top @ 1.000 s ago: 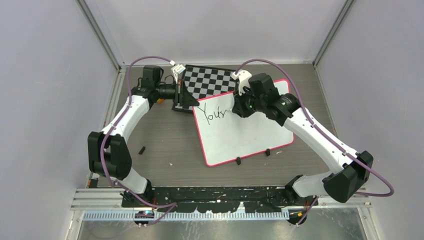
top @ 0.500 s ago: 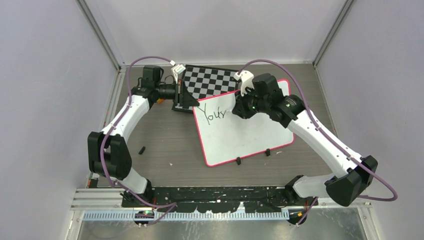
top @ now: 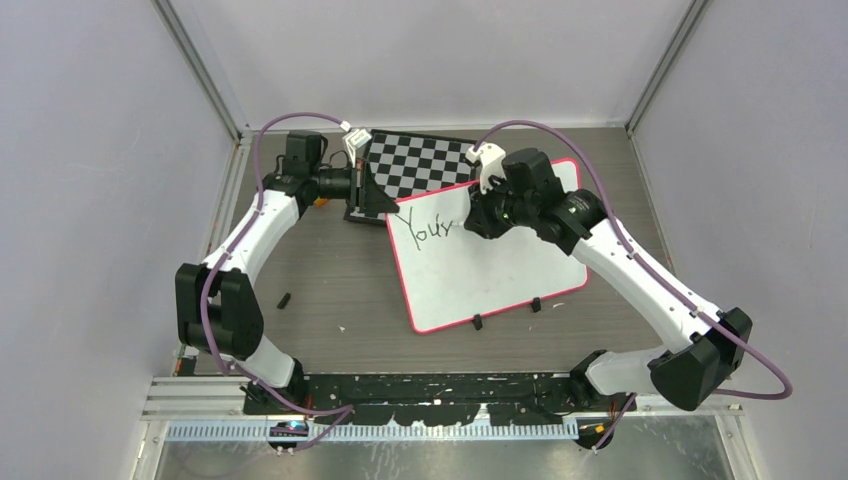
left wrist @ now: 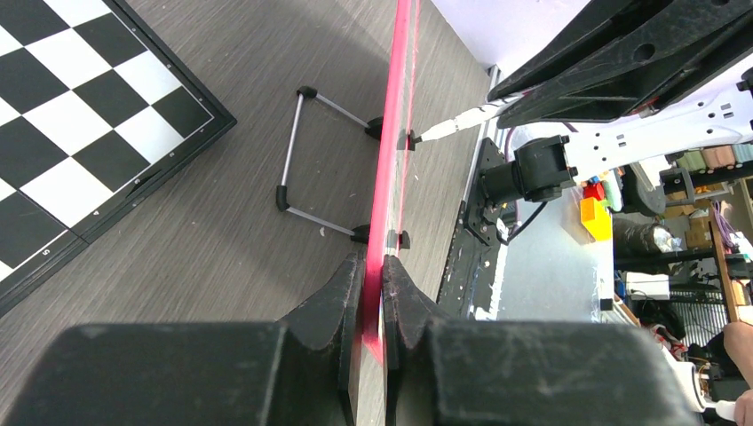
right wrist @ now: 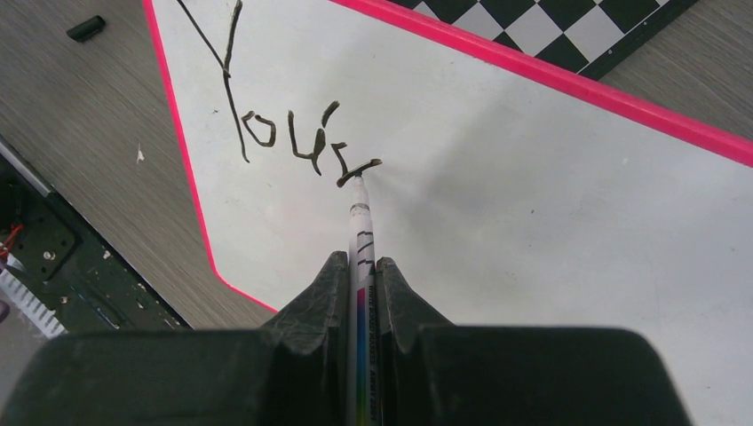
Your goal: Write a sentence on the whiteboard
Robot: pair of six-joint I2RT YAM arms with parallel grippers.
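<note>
The whiteboard [left wrist: 397,89] edge sits clamped in the left gripper [left wrist: 373,263]; right gripper [right wrist: 360,263] pinches marker [right wrist: 360,217], tip on sentence [right wrist: 313,153].

The pink-framed rectangular whiteboard [top: 500,280] is standing tilted right of centre on the grey wooden table [top: 330,270], the black-and-white checkerboard [top: 420,165] lying just behind its far-left corner.

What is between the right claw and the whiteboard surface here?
A marker: the right claw grips its barrel and its tip meets the whiteboard at the end of the lettering, shown in the right wrist view.
</note>
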